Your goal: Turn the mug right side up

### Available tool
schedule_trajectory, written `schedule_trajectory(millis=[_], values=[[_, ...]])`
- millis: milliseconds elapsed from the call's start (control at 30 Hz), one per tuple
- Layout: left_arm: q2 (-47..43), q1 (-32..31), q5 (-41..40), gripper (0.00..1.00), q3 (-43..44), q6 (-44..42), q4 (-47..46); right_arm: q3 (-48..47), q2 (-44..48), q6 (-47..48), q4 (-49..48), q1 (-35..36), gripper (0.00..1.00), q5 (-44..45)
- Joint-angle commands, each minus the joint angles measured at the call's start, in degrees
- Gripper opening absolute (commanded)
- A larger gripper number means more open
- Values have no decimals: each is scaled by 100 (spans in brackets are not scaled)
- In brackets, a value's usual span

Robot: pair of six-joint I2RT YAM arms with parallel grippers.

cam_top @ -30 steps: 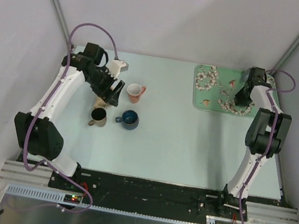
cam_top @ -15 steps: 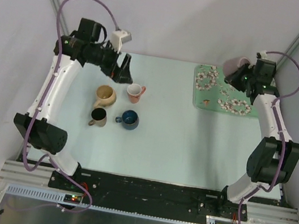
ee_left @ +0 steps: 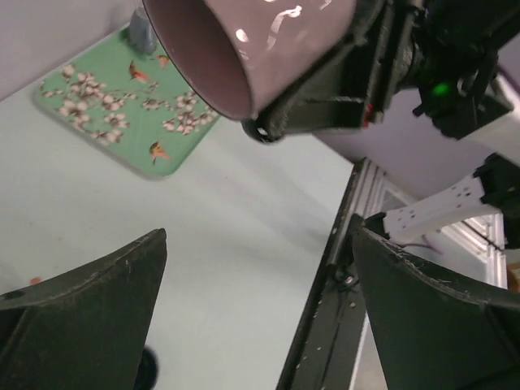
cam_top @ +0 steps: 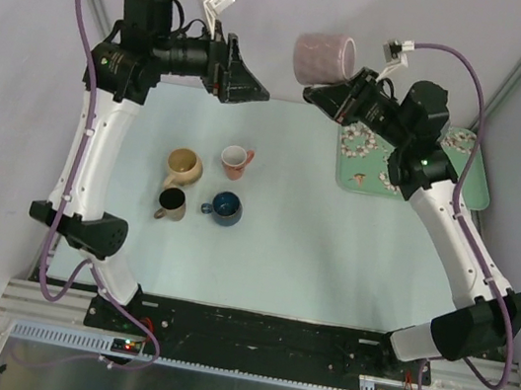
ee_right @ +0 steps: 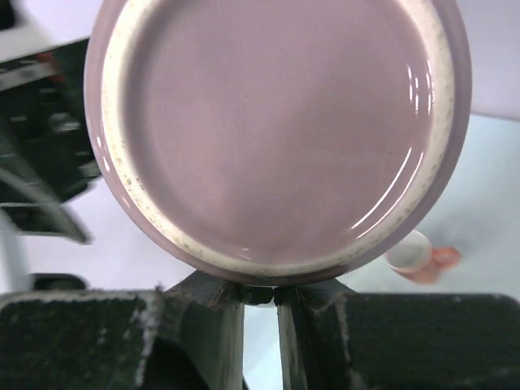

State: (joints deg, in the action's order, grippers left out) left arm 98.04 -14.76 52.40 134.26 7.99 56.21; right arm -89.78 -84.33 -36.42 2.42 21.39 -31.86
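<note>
Because the right claw [cam_top: 325, 94] is clamped on only a thin part of the pink mug [cam_top: 324, 59], which hangs sideways just beyond its fingertips high over the table [cam_top: 333, 237], a nudge from the wide-open left claw [cam_top: 249, 81] opposite could twist it loose and drop it.

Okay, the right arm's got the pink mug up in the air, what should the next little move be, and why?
Probably ease the open left gripper forward toward the rim of the pink mug. The right gripper holds it aloft on its side, mouth facing the left gripper, whose jaws stand wide, short of it.
</note>
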Motion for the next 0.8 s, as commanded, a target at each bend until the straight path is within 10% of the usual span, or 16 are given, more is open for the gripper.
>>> schedule_trajectory(millis=[0, 400, 767], values=[[-108, -54, 389, 100, 138, 1015, -940, -431, 207, -607, -1609, 456, 0, -222], [-66, -138, 619, 78, 35, 2406, -2932, -1013, -284, -774, -1789, 1243, 0, -410], [-51, -259, 1072, 5, -465, 2996, -3408, -1048, -836, -1218, -2039, 1404, 0, -703]])
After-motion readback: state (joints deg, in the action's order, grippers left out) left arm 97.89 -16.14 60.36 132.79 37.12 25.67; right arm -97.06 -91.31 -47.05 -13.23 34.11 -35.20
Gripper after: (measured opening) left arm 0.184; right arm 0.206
